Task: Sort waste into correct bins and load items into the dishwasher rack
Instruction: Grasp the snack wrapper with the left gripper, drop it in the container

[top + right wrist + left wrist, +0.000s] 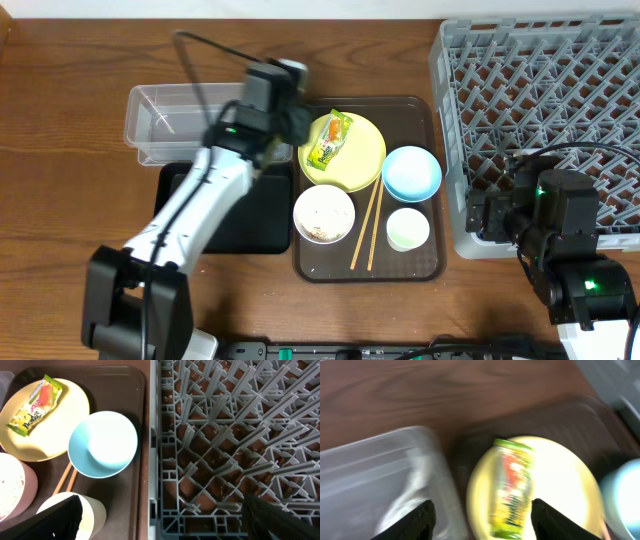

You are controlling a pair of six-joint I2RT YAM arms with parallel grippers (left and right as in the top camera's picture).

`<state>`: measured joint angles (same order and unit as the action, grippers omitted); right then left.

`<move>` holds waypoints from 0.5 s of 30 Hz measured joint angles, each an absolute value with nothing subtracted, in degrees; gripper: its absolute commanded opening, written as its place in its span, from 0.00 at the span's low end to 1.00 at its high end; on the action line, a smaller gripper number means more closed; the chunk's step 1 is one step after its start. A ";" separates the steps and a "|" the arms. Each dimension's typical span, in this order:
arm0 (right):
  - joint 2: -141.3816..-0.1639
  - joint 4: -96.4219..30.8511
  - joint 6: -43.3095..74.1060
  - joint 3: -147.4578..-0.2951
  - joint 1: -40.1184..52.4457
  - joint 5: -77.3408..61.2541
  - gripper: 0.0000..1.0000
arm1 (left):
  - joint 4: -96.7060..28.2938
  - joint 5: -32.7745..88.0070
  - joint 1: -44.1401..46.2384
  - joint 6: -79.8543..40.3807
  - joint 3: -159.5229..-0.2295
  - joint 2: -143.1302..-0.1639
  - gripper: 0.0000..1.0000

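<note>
2 arms stand over a wooden counter.

Overhead, the left tool hangs above the edge where the clear tub meets the brown tray. Its fingers are hidden under the wrist. Just to its right, the green-yellow wrapper lies on the yellow plate. Farther right is the blue bowl. The white bowl with pale scraps inside, 2 chopsticks and the small cup share that tray. The black tray lies under the left forearm. The right tool sits at the near left corner of the grey rack, with the cup just to its left.

The left wrist view is blurred. The tool's fingers stand wide apart and grip nothing. The wrapper lies on the plate below the gap, and the tub is by the left-hand finger.

From the right wrist, the tool is spread wide and empty. The rack's lattice lies ahead and to the right, the blue bowl ahead-left, and the plate with the wrapper farther left.
</note>
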<state>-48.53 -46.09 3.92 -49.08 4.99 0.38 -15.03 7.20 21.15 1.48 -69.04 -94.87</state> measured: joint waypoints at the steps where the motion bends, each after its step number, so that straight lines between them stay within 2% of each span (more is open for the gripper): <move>1: -48.53 -46.06 3.92 -49.08 4.99 0.38 0.99 | -14.87 7.44 22.37 2.59 -69.04 -95.31 0.67; 10: -48.53 -46.06 3.92 -49.08 4.99 0.38 0.99 | -11.51 6.13 25.28 7.09 -69.04 -105.97 0.72; 15: -48.53 -46.09 3.92 -49.08 4.99 0.38 0.99 | -11.05 4.49 25.28 7.57 -69.04 -110.34 0.72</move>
<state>-48.53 -46.09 3.92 -49.08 4.99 0.38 -11.05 4.49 25.28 7.57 -69.04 -110.34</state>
